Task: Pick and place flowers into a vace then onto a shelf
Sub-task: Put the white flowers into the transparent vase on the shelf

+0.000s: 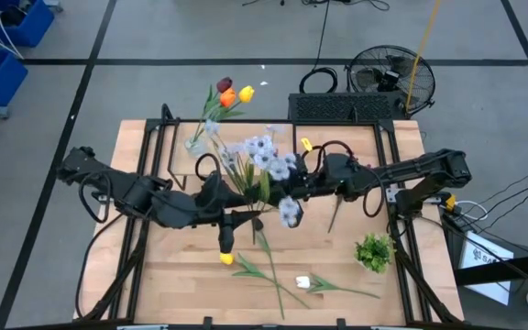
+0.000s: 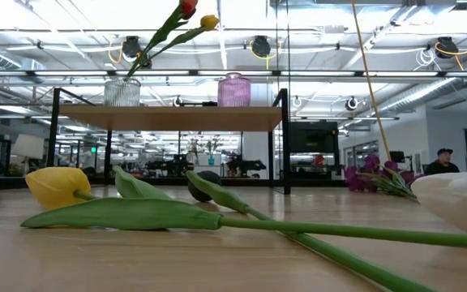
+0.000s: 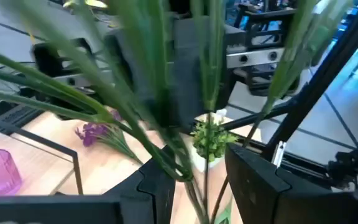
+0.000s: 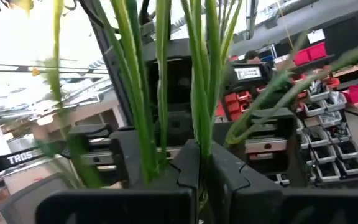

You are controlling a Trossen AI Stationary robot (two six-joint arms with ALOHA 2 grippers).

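Note:
The pale blue-white sprays [image 1: 264,158] stand in the air over the middle of the table, between both grippers. My left gripper [image 1: 244,216] comes from the left and is part open low around their stems. My right gripper [image 1: 290,190] comes from the right and is shut on them higher up. A yellow tulip [image 1: 227,258] and a white tulip [image 1: 302,282] lie flat on the near table. The purple cluster [image 2: 371,174] lies farther right. On the shelf [image 2: 169,118] stand a clear vase [image 2: 122,92] holding orange, red and yellow tulips [image 1: 230,93], and a pink vase [image 2: 233,89]. My left gripper has the bundle of green stems [image 3: 188,171] between its two part-open fingers, near the stems' lower part. The fingers lie across the stems. The sprays rise beyond the fingers, lifted clear of the table. My right gripper pinches several of the green stems [image 4: 197,134] between its two fingers [image 4: 188,171], above the left gripper. The fingers come level from the table's right and lie across the stems. The stems stand upright past the fingers.
A short leafy green tuft [image 1: 374,249] stands on the right near part of the table. The shelf's black legs [image 2: 284,142] stand at the far side. Cables and a fan lie beyond the far edge. A person [image 2: 443,161] shows far off in the room.

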